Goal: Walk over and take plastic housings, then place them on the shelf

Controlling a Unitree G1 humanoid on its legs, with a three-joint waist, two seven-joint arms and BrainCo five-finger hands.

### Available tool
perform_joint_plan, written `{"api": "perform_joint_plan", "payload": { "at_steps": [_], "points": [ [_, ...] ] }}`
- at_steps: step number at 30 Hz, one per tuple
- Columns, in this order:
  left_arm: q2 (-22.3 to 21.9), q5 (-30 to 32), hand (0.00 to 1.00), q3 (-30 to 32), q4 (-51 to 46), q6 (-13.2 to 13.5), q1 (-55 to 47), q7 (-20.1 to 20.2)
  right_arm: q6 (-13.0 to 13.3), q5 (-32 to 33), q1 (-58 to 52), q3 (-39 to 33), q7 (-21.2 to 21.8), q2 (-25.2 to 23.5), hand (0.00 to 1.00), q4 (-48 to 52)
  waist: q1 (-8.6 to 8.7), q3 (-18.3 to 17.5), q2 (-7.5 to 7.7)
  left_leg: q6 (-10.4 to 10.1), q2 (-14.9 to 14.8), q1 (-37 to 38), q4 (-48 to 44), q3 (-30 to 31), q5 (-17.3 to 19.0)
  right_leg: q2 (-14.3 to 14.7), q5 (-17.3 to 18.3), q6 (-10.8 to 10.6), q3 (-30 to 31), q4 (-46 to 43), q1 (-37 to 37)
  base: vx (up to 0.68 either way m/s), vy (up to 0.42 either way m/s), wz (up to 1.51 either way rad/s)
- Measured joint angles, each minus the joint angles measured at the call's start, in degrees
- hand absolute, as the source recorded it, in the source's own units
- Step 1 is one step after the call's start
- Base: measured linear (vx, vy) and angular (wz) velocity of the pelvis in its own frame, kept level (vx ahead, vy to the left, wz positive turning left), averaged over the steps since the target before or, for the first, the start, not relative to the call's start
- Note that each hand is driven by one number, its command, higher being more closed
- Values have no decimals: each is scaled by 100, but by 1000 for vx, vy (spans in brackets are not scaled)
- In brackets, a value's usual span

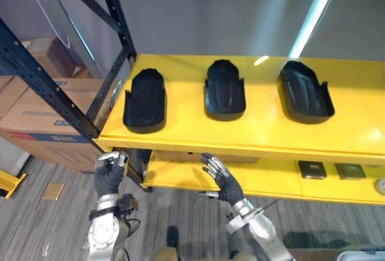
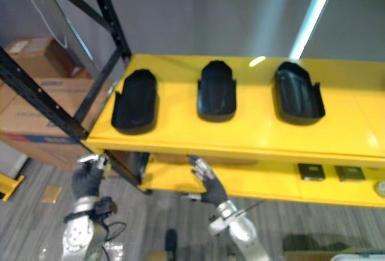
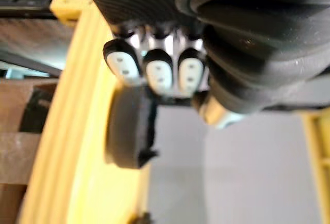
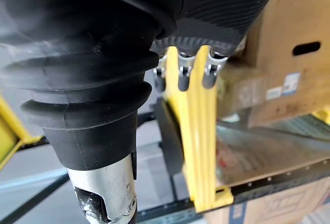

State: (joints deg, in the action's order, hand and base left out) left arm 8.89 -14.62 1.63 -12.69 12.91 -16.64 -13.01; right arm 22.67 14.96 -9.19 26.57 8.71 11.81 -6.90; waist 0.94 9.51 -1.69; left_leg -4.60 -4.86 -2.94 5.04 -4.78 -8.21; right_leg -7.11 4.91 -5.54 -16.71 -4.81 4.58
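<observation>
Plastic housings (image 1: 224, 89) lie three abreast on the yellow shelf (image 1: 258, 127), and below its front edge the left hand (image 1: 110, 175) is curled on nothing while the right hand (image 1: 221, 180) has its fingers spread.

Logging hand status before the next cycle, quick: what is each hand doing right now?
Left hand: shut, fingers curled, holding nothing.
Right hand: open, fingers spread, holding nothing.

Yellow shelf (image 1: 258, 132) sits just above both hands. Left hand (image 1: 110, 175) curled, empty, below left housing (image 1: 145, 100). Right hand (image 1: 221, 180) fingers spread, empty, below middle housing (image 1: 224, 89). Right housing (image 1: 305, 98) farther to its right. All 3 lie apart.
</observation>
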Motion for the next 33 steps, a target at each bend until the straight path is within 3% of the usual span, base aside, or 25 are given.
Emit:
{"api": "perform_joint_plan", "payload": {
  "at_steps": [4, 8, 10, 12, 15, 18, 22, 33],
  "points": [
    [16, -6, 100, 61, 437, -50, 295, -228, -153, -19, -202, -170, 4, 10, 0, -27, 14, 40, -8, 0, -32, 2, -4, -146, 0, -1, -2, -4, 178, -152, -163, -6, -9, -19],
    [133, -24, 100, 280, 781, -13, 660, -457, -547, -393, -385, -821, -85, 21, 0, -268, 122, 371, -18, -4, -55, 68, -8, -276, 4, -13, 63, 51, 360, -346, -292, -49, 2, -20],
    [330, -41, 100, 300, 1011, 98, 844, -583, -723, -659, -403, -1212, -287, 35, 0, -876, 151, 482, 11, -20, -55, 60, -8, -400, 28, -42, 145, 29, 490, -498, -457, -54, 21, -25],
    [430, -60, 100, 354, 1190, 190, 1123, -703, -1059, -688, -413, -1871, -660, 36, 0, -2053, 225, 625, 37, -21, -20, 50, -8, -438, 25, -87, 188, -2, 586, -650, -550, -5, 28, -12],
    [478, -82, 100, 513, 1227, 210, 1378, -725, -1257, -852, -415, -2713, -909, 80, 0, -3411, 311, 787, 11, 10, 9, 50, -29, -437, 3, -114, 184, -11, 584, -662, -546, 12, 6, 0],
    [642, -132, 100, 506, 1226, 206, 1679, -689, -1400, -919, -481, -2986, -864, 156, 0, -4016, 316, 855, -28, 27, 17, 86, -31, -369, -13, -117, 165, -41, 551, -671, -475, 45, 3, 5],
    [857, -132, 100, 508, 1224, 150, 1926, -640, -1631, -919, -381, -2988, -706, 96, 0, -4046, 318, 867, -30, 27, 15, 87, -31, -356, -13, -115, 180, -21, 491, -613, -450, 15, -2, 4],
    [1150, -135, 100, 716, 1416, -194, 2325, -474, -1697, -1011, -302, -3267, -485, -114, 0, -4051, 321, 1121, 131, 10, -8, -19, -30, -451, 12, -73, 136, -42, 594, -543, -544, 11, 2, -3]
  ]
}}
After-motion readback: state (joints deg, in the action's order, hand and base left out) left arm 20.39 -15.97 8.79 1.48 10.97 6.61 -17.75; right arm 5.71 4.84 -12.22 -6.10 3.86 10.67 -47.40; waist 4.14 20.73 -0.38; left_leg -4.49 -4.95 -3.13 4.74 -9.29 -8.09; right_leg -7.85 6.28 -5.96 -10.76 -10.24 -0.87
